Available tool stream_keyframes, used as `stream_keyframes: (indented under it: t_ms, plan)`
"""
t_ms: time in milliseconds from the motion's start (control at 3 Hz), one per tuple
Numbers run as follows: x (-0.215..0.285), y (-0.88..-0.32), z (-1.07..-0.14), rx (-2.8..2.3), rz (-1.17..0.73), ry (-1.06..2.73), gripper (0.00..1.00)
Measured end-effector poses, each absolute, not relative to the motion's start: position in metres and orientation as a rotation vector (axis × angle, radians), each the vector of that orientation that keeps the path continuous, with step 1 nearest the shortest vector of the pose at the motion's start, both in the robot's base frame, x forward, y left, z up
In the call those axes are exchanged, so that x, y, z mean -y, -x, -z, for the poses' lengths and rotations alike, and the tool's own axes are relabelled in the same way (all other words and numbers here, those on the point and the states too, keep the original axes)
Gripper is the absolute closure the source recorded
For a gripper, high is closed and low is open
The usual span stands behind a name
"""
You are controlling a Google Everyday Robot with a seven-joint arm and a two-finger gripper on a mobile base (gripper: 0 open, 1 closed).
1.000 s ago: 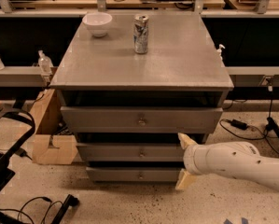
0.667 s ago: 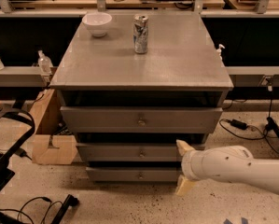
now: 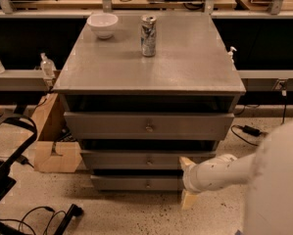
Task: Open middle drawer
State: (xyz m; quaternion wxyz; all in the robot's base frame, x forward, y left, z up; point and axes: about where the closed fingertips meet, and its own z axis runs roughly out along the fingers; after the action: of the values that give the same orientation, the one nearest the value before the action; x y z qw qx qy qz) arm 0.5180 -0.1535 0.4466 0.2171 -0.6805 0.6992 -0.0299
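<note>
Grey cabinet at centre, unmoved since a second ago, with three drawers stacked below its top. White arm in from the lower right, now bulking far larger in that corner than before and reaching further left.

Uppermost drawer jutting out most, same as earlier. Middle drawer directly beneath it, second of the three, front set a little back from the one above and no further out than a second ago. Lowest drawer under that, unchanged.

Cardboard box on the floor at the cabinet's left, as before.

Gripper just off the cabinet's lower right front, lower and further left than earlier, at the height of the two lower drawers. Beige fingers spread well apart, one above the other, nothing between them; upper one over the right end of the middle drawer's front, contact impossible to tell.

White bowl and drink can on the cabinet's top, both where they were.

Small brass knob mid-front on the middle drawer, well left of the gripper, not gripped.
</note>
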Motion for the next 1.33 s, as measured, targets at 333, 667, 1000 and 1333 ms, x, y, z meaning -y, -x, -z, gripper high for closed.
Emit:
stream_keyframes:
  t_ms: [333,667,1000,1333]
  plan:
    - [0.16,-0.537,-0.429,-1.934,0.127,1.956,0.0]
    - [0.167,-0.554,-0.423,-1.931,0.175,2.0,0.0]
    - [0.17,-0.57,-0.42,-1.923,0.214,2.027,0.0]
    - [0.17,-0.586,-0.419,-1.909,0.247,2.051,0.0]
